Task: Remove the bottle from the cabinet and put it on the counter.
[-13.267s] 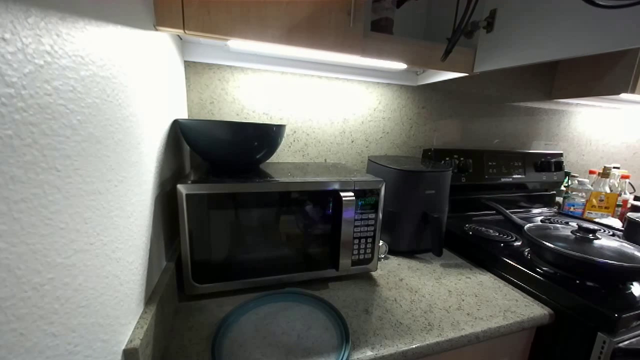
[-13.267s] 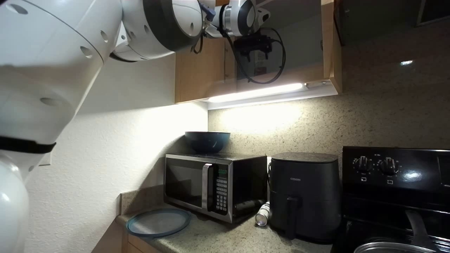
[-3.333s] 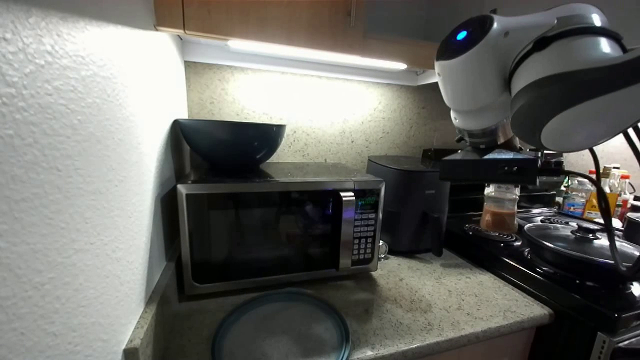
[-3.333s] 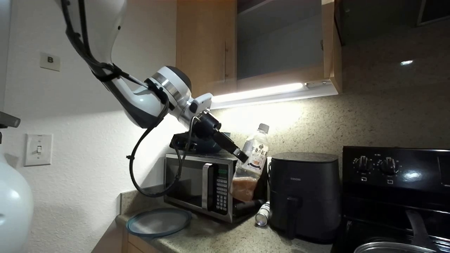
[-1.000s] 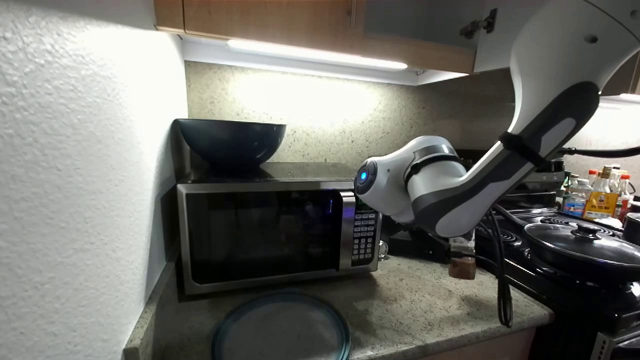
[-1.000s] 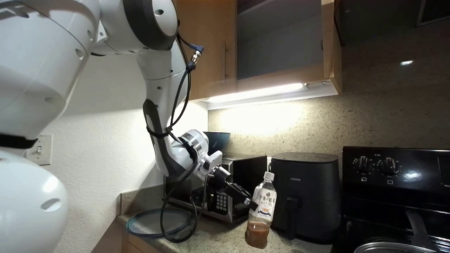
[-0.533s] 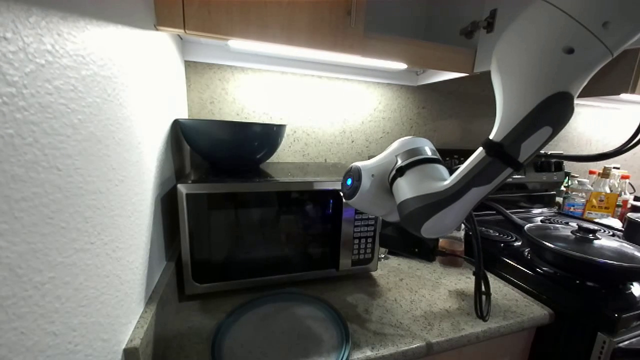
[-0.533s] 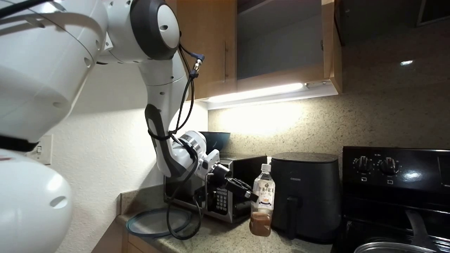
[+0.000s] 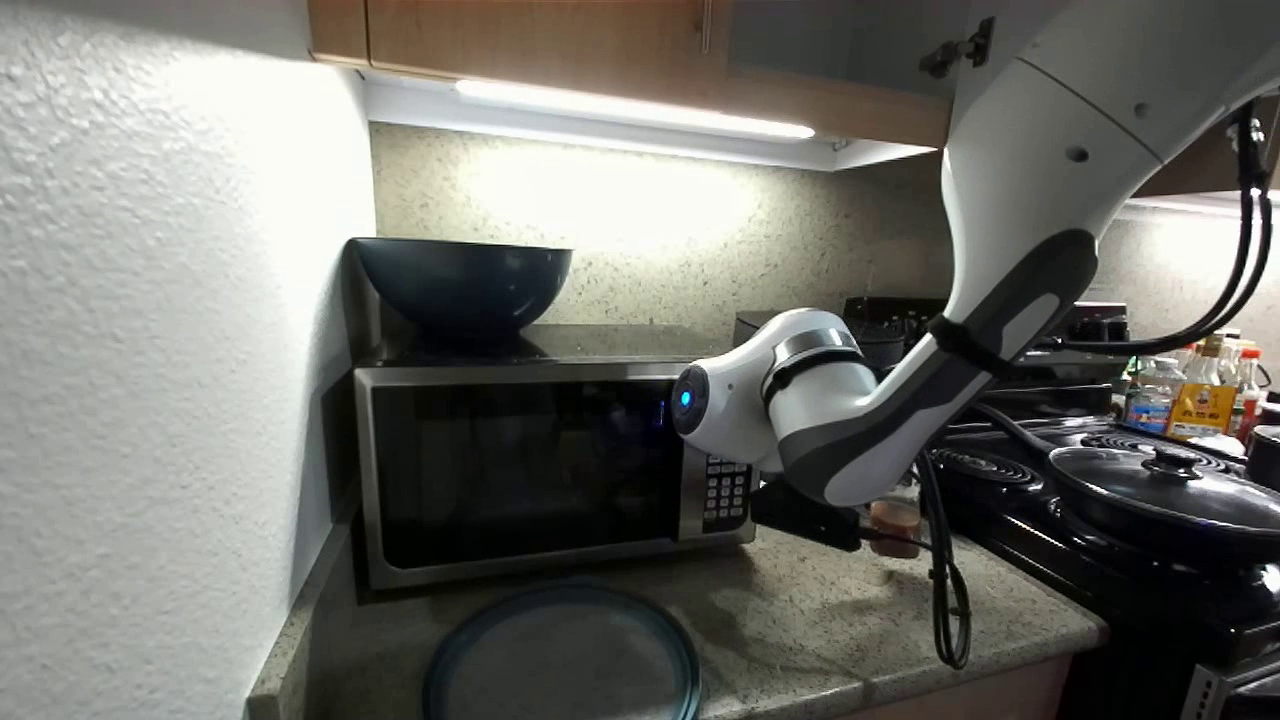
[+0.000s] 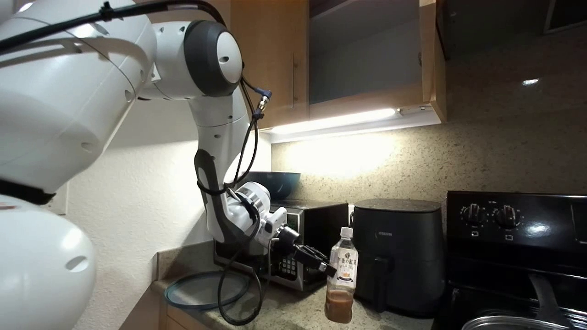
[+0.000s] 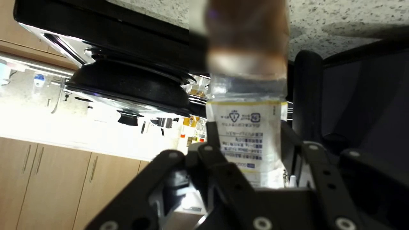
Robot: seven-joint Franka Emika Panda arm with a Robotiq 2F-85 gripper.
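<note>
The bottle point(image 10: 343, 268), clear plastic with a white cap, a pale label and brown liquid low down, stands almost upright over the counter point(image 10: 279, 314), between microwave and air fryer. Whether its base touches the counter I cannot tell. My gripper point(image 11: 248, 134) is opening at its label, one finger against each side in the wrist view. In an exterior view the arm hides most of the bottle; its brown lower part point(image 9: 896, 528) shows beyond the gripper's body. Above, the wooden cabinet point(image 10: 269, 78) has one door swung open, its strip light lit.
The air fryer point(image 10: 396, 256) is close behind the bottle, and the microwave point(image 9: 530, 480) with a dark bowl point(image 9: 460, 285) stands beside it. A round blue-rimmed lid point(image 9: 560, 660) lies in front. The stove with a lidded pan point(image 9: 1170, 490) borders the counter. Arm cables hang low.
From the cabinet opening my gripper has come down to the counter, bringing the bottle. During the last half second both have sunk a little lower, and the bottle has stayed nearly upright.
</note>
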